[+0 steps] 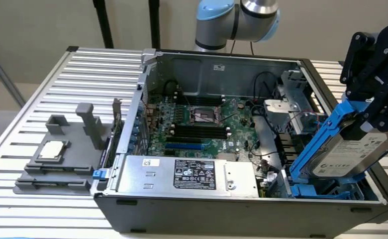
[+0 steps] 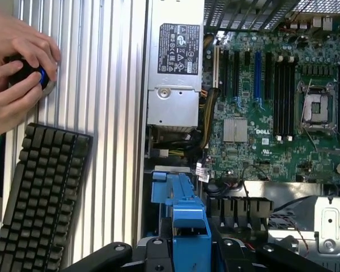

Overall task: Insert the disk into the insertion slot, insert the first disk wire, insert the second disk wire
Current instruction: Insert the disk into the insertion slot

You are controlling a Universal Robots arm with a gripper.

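- The gripper (image 1: 372,115) is partly closed and clamped on the upper end of the disk (image 1: 354,152); its jaws grip the blue carrier frame (image 1: 319,142) from both sides.
- The disk hangs tilted from the gripper, label side facing the exterior view. Its upper end leans toward that view's right and its lower end points down into the computer case (image 1: 247,211).
- The insertion slot (image 1: 327,191) lies directly under the disk's lower end, in the case's near corner at the exterior view's right. We cannot quite tell whether the frame already touches the slot's blue rails or hangs just above them.
- We judge the first step, seating the disk, to be in hand and not yet done, since the disk stands well proud of the slot.
- In our judgement that step calls for squaring the tilted frame to the rails, because a skewed entry could jam.
- Farther out, the power-supply box (image 1: 187,174) sits beside the slot, and the motherboard (image 1: 201,129) lies beyond it.
- In the wrist view, a person's hands (image 2: 17,62) rest near a keyboard (image 2: 39,192), well apart from the slot.
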